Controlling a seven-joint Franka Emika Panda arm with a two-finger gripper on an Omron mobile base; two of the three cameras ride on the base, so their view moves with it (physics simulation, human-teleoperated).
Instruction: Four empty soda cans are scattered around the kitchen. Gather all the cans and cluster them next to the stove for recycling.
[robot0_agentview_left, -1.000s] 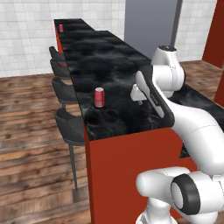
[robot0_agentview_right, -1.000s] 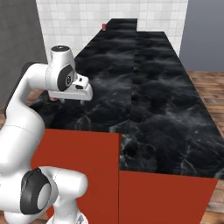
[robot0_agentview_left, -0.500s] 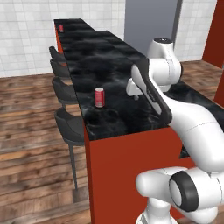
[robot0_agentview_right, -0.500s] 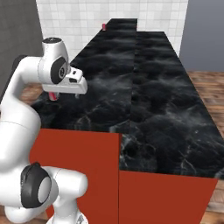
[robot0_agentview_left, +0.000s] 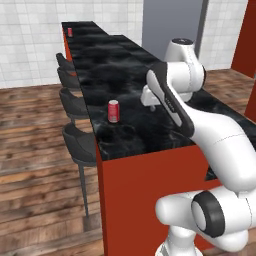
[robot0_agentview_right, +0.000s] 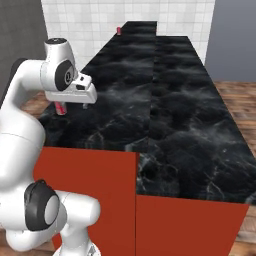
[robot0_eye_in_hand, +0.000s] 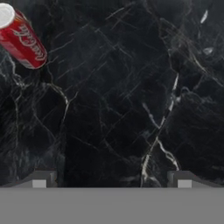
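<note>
Pointed down at the black marbled counter, gripper with fingertips spread wide apart, nothing between them. Bare dark stone with white veins directly under the hand. Off toward the upper left corner of the hand view, well clear of the fingers, a red soda can, upright on the stone, silvery top, white cursive script down its side in the Coca-Cola style; letters too blurred to read in full.

From the left base view, same can standing near the counter's left edge, close to the near end, gripper body hanging over the surface to its right, apart from it. From the right base view, the can's red lower part below the white hand. Dark bar stools lined along the counter's left side over wood floor.

Farther on, at the far end by the white tile wall, a second red can, also seen from the right; too small for any writing.
</note>
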